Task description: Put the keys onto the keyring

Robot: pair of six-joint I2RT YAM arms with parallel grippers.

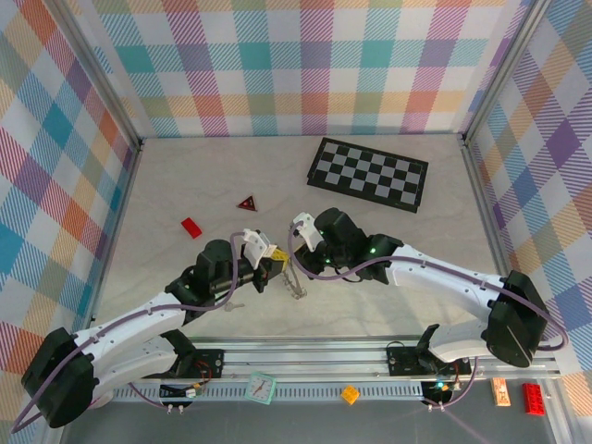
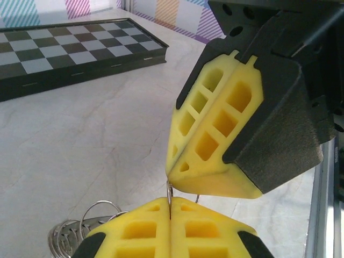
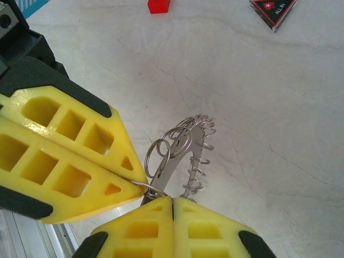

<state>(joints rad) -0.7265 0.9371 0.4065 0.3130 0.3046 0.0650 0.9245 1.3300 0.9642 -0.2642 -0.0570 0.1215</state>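
Above the table's (image 1: 185,185) middle near its front edge, the left gripper (image 3: 141,183) and right gripper (image 2: 171,173) — both clamped tight, tips touching — pinch the keyring (image 3: 185,156) between them, apparently bracing it so its small wire rings can be worked on.

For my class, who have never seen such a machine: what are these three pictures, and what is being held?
The overhead picture shows two robot arms bolted at the near table edge. Each ends in a yellow two-fingered claw: the left claw and the right claw meet mid-table. The other two pictures come from cameras on each wrist. Both claws are shut, pinching thin metal between them: the right wrist picture shows the keyring, carrying small wire loops, gripped by the right claw. On the table lie a chessboard, a red brick and a red triangle.
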